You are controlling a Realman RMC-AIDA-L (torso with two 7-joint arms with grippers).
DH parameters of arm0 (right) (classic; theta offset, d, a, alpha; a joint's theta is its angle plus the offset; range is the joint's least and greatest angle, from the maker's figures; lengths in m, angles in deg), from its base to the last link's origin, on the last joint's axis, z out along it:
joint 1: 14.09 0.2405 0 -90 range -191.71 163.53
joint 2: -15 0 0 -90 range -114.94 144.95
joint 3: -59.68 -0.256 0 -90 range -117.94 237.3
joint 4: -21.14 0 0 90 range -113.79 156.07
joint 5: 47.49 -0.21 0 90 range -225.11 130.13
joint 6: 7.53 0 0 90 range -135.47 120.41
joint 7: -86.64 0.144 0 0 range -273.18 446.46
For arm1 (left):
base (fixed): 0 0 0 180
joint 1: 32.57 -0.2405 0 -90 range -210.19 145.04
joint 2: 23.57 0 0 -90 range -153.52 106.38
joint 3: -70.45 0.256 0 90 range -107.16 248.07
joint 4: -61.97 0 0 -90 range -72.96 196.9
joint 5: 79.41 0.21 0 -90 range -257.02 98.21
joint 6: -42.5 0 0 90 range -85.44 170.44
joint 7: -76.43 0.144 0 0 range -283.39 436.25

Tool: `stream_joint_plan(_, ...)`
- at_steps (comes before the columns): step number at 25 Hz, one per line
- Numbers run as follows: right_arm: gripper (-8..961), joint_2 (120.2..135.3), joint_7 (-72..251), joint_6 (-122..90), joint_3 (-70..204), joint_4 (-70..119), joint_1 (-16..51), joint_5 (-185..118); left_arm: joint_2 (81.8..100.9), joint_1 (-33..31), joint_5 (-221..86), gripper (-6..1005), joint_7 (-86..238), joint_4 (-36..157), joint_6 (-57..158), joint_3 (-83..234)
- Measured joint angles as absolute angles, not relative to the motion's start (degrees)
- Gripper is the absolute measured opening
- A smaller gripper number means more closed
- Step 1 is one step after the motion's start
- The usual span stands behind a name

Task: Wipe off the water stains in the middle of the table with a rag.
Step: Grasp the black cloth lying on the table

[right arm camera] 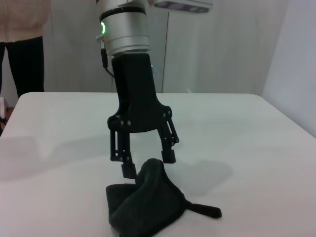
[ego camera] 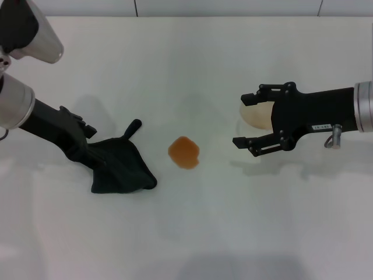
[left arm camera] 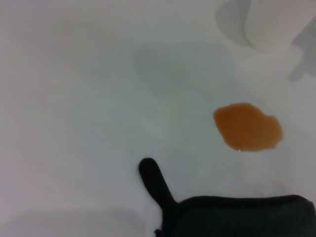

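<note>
A dark rag [ego camera: 119, 165] lies bunched up on the white bench [ego camera: 192, 227], over on the left side. One thin corner of it sticks out like a little tail (it points toward the far side). The left hand [right arm camera: 149, 165] is right over the rag. Its two fingers [right arm camera: 169, 154] are spread wide, with the top fold of the cloth poking up between them. The fingertips are very close to the cloth, but they have not closed on it.

An orange blotch [ego camera: 184, 152], the water stains, sits in the middle of the bench, just right of the rag, with a bit of bare bench between them. It is roundish and smaller than the cloth.

The right hand [ego camera: 245, 120] hangs over the right side, well apart from the blotch, with its fingers wide and holding nothing. A white cup [ego camera: 256, 114] sits partly hidden behind it.
</note>
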State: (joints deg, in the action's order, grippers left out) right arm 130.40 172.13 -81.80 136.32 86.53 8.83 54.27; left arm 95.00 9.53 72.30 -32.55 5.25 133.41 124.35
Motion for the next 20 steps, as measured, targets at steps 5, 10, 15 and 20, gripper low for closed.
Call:
stream_joint_plan(5, 868, 130.4, 172.18, -81.8, 136.31, 86.33, 9.03, 54.27, 95.41, 8.8, 72.09, 833, -31.81, 5.59, 132.13, 125.3)
stream_joint_plan(10, 868, 130.4, 172.23, -81.56, 136.32, 85.69, 9.4, 54.23, 95.55, 8.58, 71.33, 833, -31.65, 5.8, 132.0, 125.83)
stream_joint_plan(15, 868, 130.4, 172.24, -81.33, 136.24, 85.65, 9.49, 54.19, 95.51, 8.22, 70.44, 832, -31.35, 5.84, 131.97, 126.43)
stream_joint_plan(20, 868, 130.4, 172.25, -81.08, 136.22, 85.65, 9.54, 54.19, 95.48, 8.01, 70.44, 831, -31.33, 6.79, 131.46, 126.78)
